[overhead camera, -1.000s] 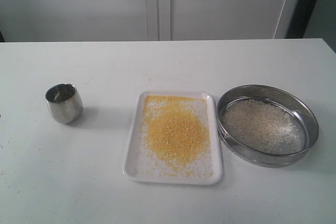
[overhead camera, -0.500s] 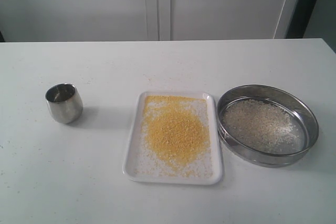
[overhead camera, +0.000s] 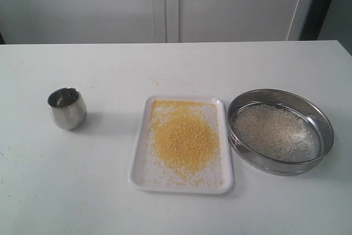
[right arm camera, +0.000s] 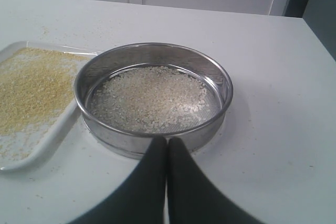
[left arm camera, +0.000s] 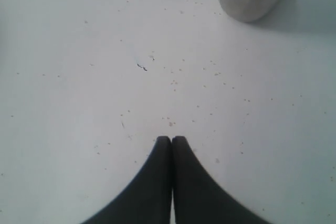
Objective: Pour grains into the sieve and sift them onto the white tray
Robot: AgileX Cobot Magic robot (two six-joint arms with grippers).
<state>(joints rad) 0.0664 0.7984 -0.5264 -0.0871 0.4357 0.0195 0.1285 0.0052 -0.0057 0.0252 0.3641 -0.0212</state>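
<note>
The grains point(overhead camera: 184, 138) lie split: fine yellow meal is heaped on the white tray point(overhead camera: 181, 187) at mid-surface, and coarse whitish ones sit in the sieve point(overhead camera: 278, 167) just beside it toward the right edge of the surface point(overhead camera: 165, 64), which reads as sifting done and the sieve set aside. The steel cup point(overhead camera: 67, 108) stands well apart toward the left edge, its inside too dim to judge. The left gripper point(left arm camera: 171, 140) and right gripper point(right arm camera: 168, 141), both pinched together on nothing, are absent from the exterior view.

Bright, even light — soft shadows; glint on sieve point(overhead camera: 280, 169) rim.
</note>
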